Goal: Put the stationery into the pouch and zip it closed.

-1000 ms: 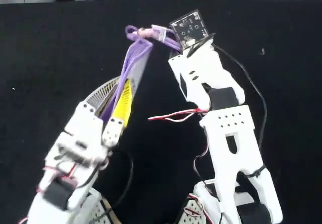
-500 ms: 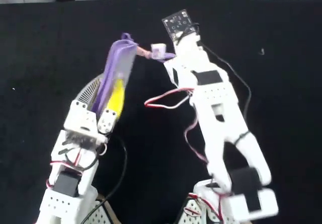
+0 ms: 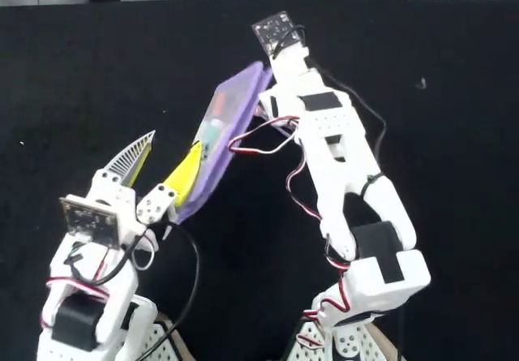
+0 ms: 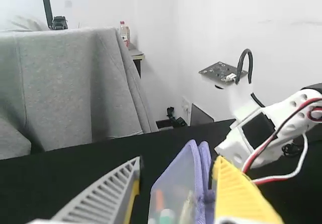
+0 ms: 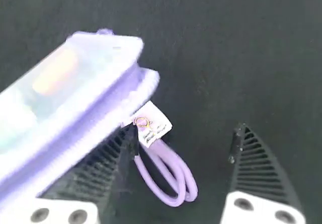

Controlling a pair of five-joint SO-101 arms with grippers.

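Left gripper (image 3: 174, 138) stands partly open at the near left of the black cloth-covered table (image 3: 81, 69), its grey ribbed finger (image 3: 130, 154) splayed well apart from its yellow plastic finger (image 3: 185, 174). It clamps nothing. The flat purple fabric pouch (image 3: 231, 122), which has a clear plastic face, runs on a slant from the base of the yellow finger up toward the other arm. Its near end lies against that yellow finger. From the left wrist camera the pouch shows its clear face at a slant, between the two fingers and just beside the yellow one.

Through the clear face the stationery (image 3: 212, 126) shows as small orange and green shapes inside the pouch; what each piece is cannot be made out.

Right gripper (image 5: 185, 131) is open too, its two dark ribbed fingers (image 5: 256, 163) set far apart. The far end of the pouch lies over one of them, and nothing is pinched between the pair. A small white zip-pull tag (image 5: 151, 125) on a gold ring hangs at the pouch's corner, in the gap between the fingers, with a looped purple cord (image 5: 168, 178) trailing from it. Whether the pouch touches the table cannot be told.

Behind the table, a grey upholstered seat back (image 4: 65, 83) stands against a white wall.
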